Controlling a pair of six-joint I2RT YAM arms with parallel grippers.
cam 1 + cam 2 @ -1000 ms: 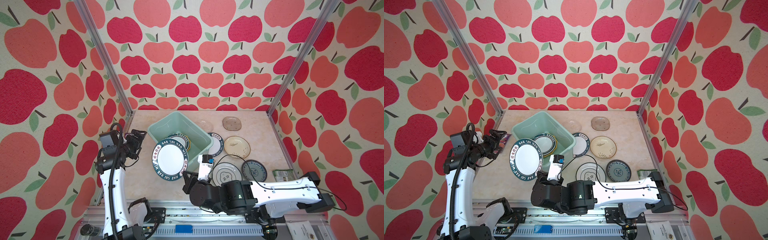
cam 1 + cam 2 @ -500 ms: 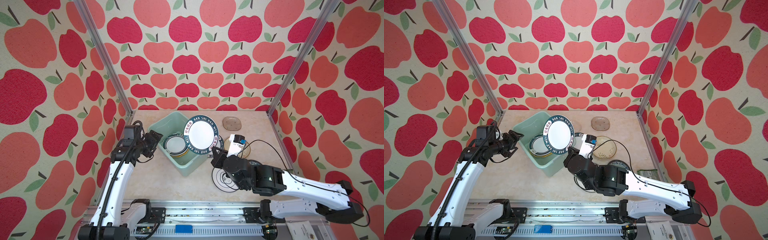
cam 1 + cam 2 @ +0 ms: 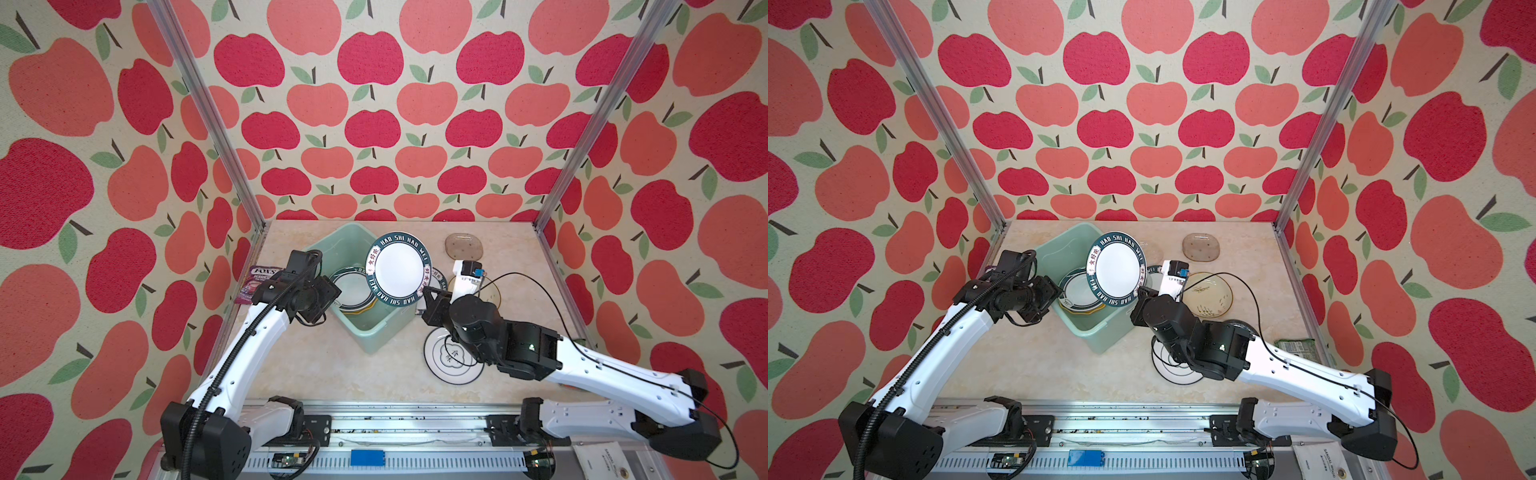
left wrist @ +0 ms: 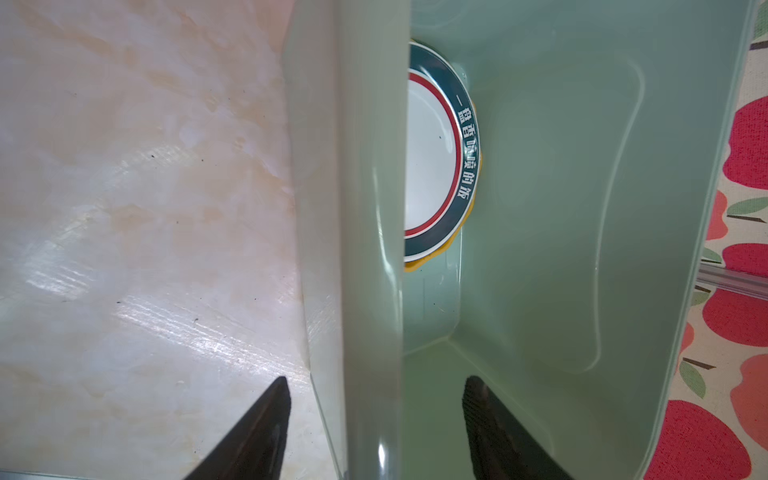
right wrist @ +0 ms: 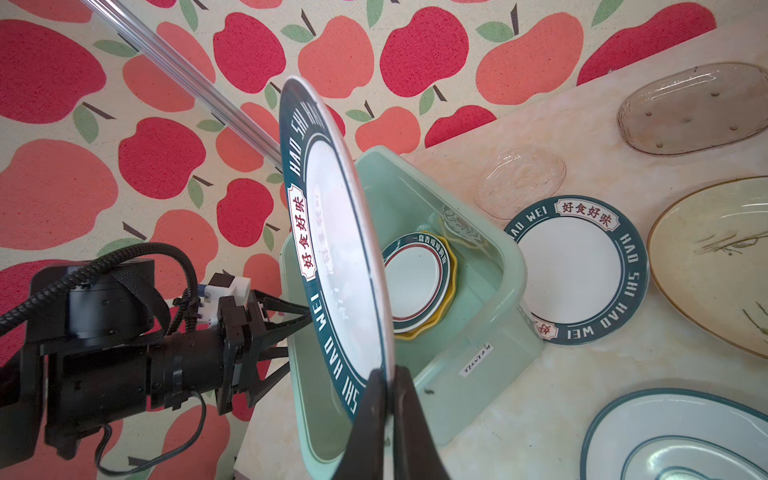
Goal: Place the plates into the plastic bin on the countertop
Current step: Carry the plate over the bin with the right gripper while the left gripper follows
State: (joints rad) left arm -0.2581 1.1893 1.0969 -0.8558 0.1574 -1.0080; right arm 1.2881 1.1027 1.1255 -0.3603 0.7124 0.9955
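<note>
My right gripper (image 5: 386,374) is shut on the edge of a white plate with a dark lettered rim (image 3: 398,270) (image 5: 332,257), holding it tilted on edge above the mint-green plastic bin (image 3: 374,336) (image 3: 1100,332). Inside the bin a white plate with a dark and red ringed rim (image 4: 432,153) (image 5: 415,282) lies on a yellow one. My left gripper (image 4: 376,386) (image 3: 328,291) is open, one finger outside and one inside the bin's left wall (image 4: 370,249), with gaps on both sides.
On the countertop (image 3: 316,365) to the right of the bin lie a second lettered plate (image 5: 577,270), a cream plate (image 3: 1208,295), a clear glass plate (image 5: 519,178), a brownish glass plate (image 3: 464,246) and a ringed white plate (image 3: 453,357). A purple packet (image 3: 257,282) lies left, a green packet (image 3: 1298,347) right.
My right arm swung the lettered plate from the front left of the bin to above its right side. My left gripper moved onto the bin's left wall and its jaws narrowed.
</note>
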